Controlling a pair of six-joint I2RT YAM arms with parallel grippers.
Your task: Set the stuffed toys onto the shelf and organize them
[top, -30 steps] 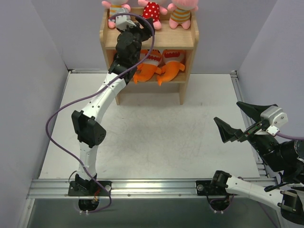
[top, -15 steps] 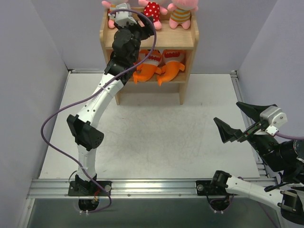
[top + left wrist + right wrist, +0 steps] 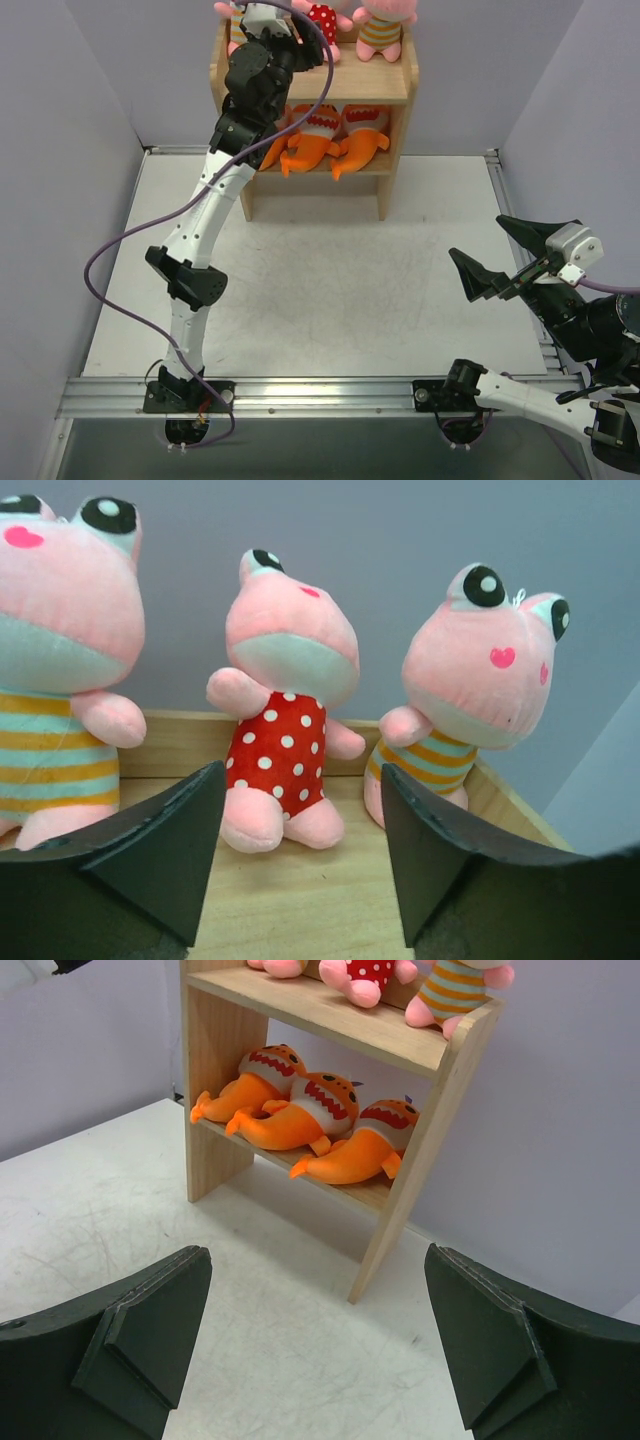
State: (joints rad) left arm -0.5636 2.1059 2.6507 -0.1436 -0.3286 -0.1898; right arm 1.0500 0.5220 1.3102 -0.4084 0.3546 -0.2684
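Note:
The wooden shelf [image 3: 396, 82] stands at the back of the table. Three pink dolls sit on its top tier: a striped one [image 3: 60, 680] on the left, the red polka-dot one [image 3: 280, 710] in the middle, a striped one [image 3: 470, 710] on the right. Three orange fish [image 3: 255, 1085] [image 3: 310, 1115] [image 3: 360, 1150] lie in a row on the middle tier. My left gripper [image 3: 300, 780] is open and empty, low over the top tier in front of the polka-dot doll. My right gripper [image 3: 476, 234] is open and empty, above the table at the right.
The left arm [image 3: 205, 210] reaches up across the shelf's left front and hides part of the left fish and left doll in the top view. Grey walls enclose the white table [image 3: 330, 290]. A metal rail [image 3: 320, 392] runs along the near edge.
My left gripper has risen and moved back over the shelf's top tier. The right arm has not moved.

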